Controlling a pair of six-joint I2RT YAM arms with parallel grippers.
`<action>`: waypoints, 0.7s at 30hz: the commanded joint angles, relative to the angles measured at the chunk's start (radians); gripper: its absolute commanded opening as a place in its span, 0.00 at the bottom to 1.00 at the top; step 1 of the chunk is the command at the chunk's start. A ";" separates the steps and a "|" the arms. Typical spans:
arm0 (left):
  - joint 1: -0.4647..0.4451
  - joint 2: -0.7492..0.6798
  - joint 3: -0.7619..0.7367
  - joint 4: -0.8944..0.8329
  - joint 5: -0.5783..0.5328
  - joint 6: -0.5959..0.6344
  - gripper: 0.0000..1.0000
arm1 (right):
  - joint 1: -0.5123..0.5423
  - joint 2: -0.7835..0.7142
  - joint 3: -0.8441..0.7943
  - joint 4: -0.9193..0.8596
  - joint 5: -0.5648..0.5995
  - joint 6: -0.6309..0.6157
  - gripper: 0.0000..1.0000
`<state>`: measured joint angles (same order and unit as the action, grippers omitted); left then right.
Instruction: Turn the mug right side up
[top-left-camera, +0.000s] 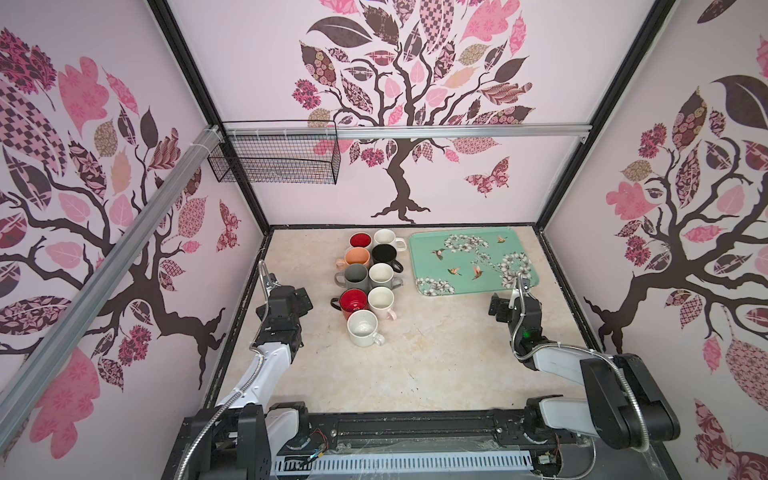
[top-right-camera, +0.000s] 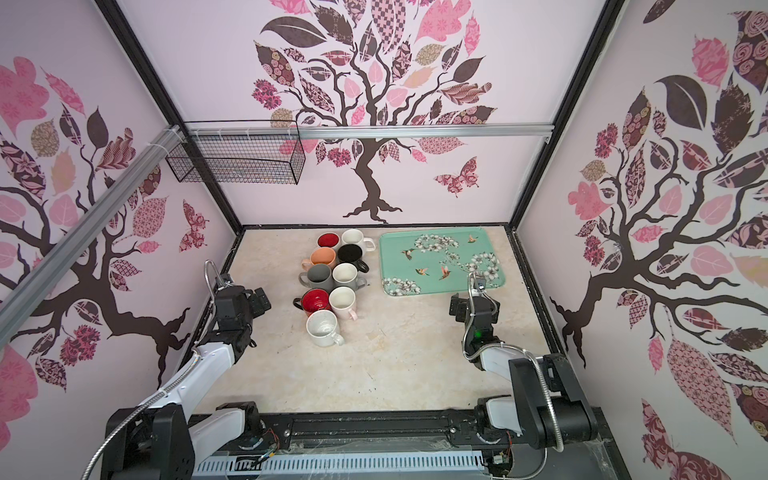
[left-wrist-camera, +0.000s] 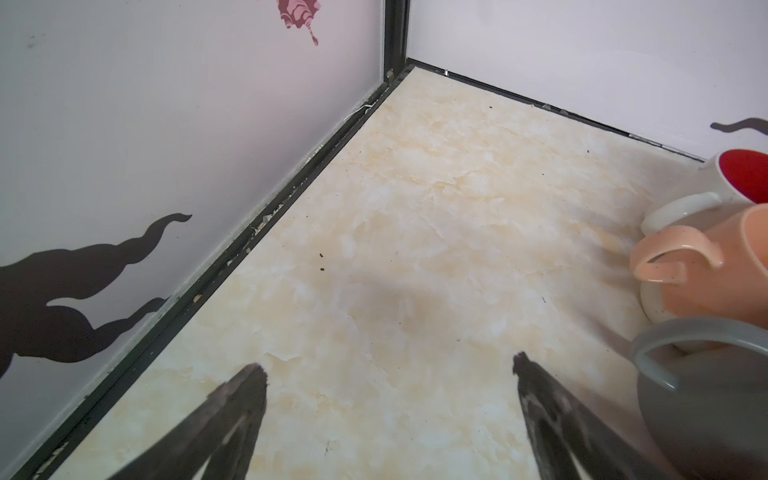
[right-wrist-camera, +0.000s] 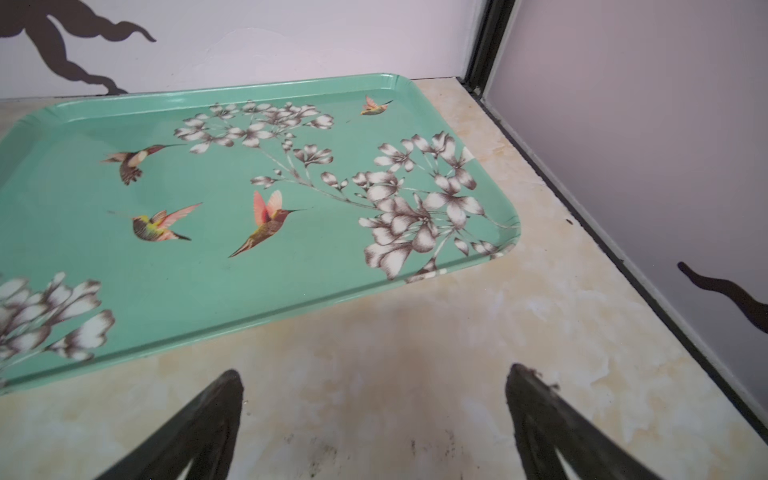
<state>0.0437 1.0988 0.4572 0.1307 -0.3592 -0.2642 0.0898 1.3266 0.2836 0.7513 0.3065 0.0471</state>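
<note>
L gripper (left-wrist-camera: 390, 370) & R gripper (right-wrist-camera: 374, 374): dark tapered fingers spread wide, empty. Round glossy white mug (top-left-camera: 363, 328) upright btwn them, nearer L. Smooth grey mug (left-wrist-camera: 706, 407) just beside an L finger; flat teal tray (right-wrist-camera: 316, 274) ahead of R fingertips.

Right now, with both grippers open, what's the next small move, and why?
Probably swing the left gripper toward the mug cluster for a closer look before any grasp. In both top views every mug seems to show an open mouth, though the black mug is too dark to tell. Both grippers are open and empty; the right gripper faces the tray, farther from the mugs.
</note>
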 joint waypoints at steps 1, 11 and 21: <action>0.004 0.017 -0.074 0.244 0.028 0.004 0.97 | -0.016 0.060 0.024 0.180 -0.035 0.022 1.00; 0.004 0.189 -0.168 0.628 0.174 0.115 0.97 | -0.030 0.241 -0.014 0.453 -0.077 0.022 1.00; 0.004 0.411 -0.209 0.944 0.258 0.195 0.97 | -0.030 0.243 -0.012 0.445 -0.076 0.019 1.00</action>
<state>0.0460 1.4612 0.2790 0.9131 -0.1452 -0.1043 0.0692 1.5570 0.2665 1.1557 0.2340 0.0677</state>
